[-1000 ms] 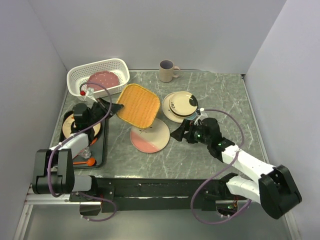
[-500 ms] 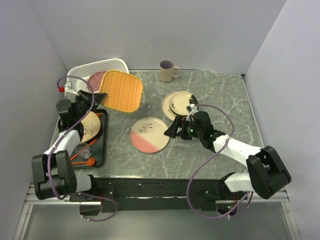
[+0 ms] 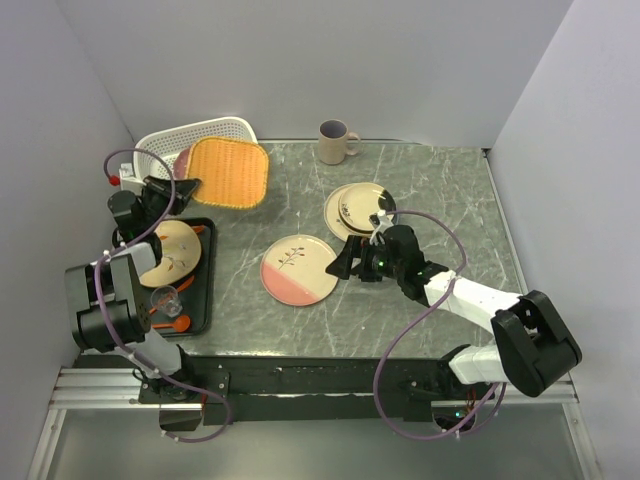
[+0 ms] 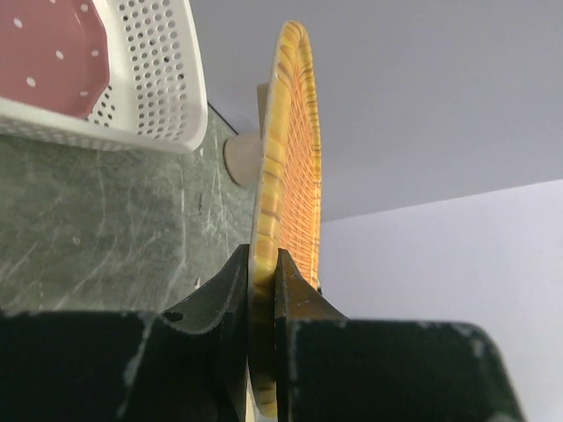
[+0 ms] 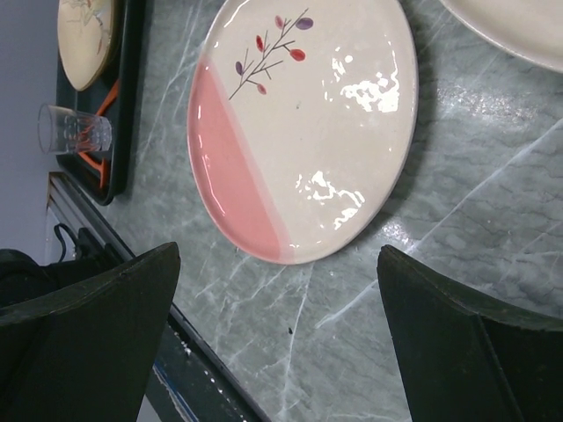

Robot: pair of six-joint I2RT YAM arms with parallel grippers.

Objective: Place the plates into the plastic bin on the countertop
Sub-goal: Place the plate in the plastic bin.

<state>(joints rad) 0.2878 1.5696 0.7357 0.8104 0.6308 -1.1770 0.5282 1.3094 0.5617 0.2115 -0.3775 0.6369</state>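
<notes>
Top view shows you the left gripper [image 3: 186,186] clamped on the rim of the orange plate [image 3: 228,172], which hangs over the 3 o'clock end of the white bin [image 3: 160,148]. A pink dotted plate [image 4: 44,48] lies inside. Your right gripper [image 3: 344,262] stands wide, just at 3 o'clock of the half-pink plate [image 3: 300,270] on the countertop [image 3: 440,190].

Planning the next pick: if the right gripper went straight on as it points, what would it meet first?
Probably the half-pink twig plate, flat on the countertop just ahead of the open right gripper; depth is hard to judge.
</notes>
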